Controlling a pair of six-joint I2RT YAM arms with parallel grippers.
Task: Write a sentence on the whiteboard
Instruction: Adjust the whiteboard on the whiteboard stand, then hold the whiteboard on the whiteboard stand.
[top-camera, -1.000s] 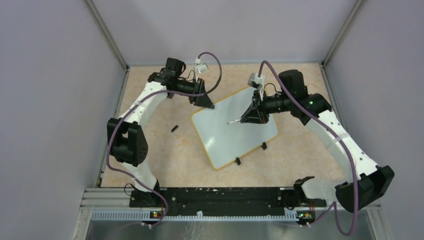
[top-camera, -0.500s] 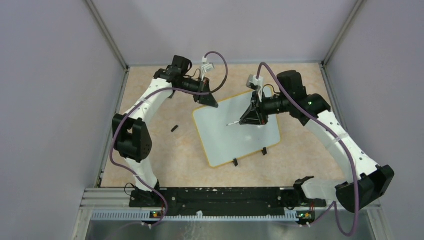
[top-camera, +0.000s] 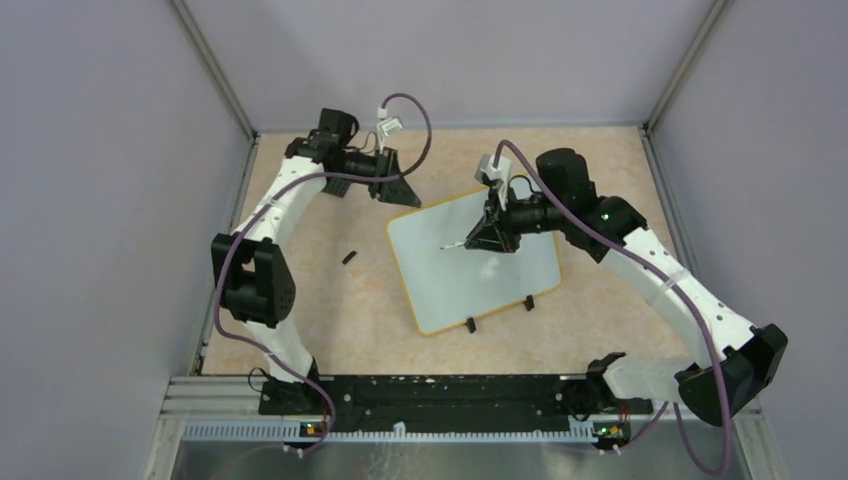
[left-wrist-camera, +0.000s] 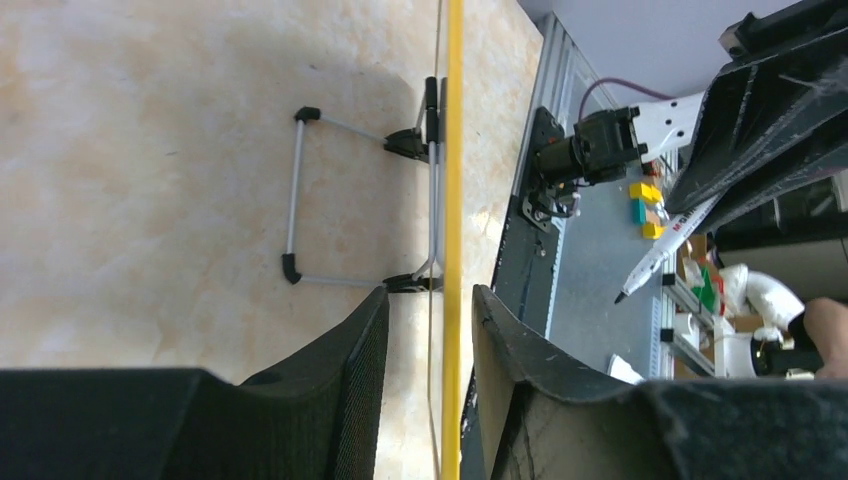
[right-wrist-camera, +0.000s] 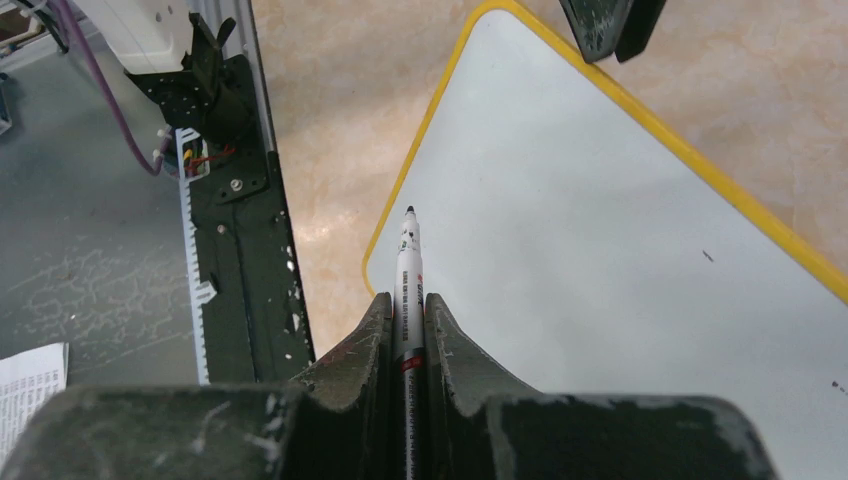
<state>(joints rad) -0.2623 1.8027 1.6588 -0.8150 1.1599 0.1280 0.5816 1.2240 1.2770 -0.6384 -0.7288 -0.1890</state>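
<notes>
Top external view gave me the board (top-camera: 470, 275) sitting mid-table between the arms, turned askew, with two black clip feet (top-camera: 476, 324) on its near edge. I judged the writing not begun. The white face was bare in every view, with no lettering and only a couple of tiny dark specks (right-wrist-camera: 707, 256) seen from the right wrist. The whole sentence was left to do; all that looked done was getting the tool and board into place.

The right gripper (right-wrist-camera: 407, 300) was closed tight on a marker (right-wrist-camera: 407, 255), which ran straight out between the fingers, its black tip bared and pointing left over the middle of the board. I could not tell whether the tip touched the surface or hung just above it.

The left gripper (top-camera: 402, 197) sat at the board's far left corner with its fingers parted. From its wrist the yellow rim (left-wrist-camera: 455, 150) ran through the gap with space on either side, so I took it to be holding nothing. That view also caught the board edge-on, propped on a wire stand (left-wrist-camera: 293, 190), so the face sloped rather than lay flat. A small black piece (top-camera: 349, 257), maybe the cap, lay on the table (top-camera: 320, 300) left of the board, apart from it.
</notes>
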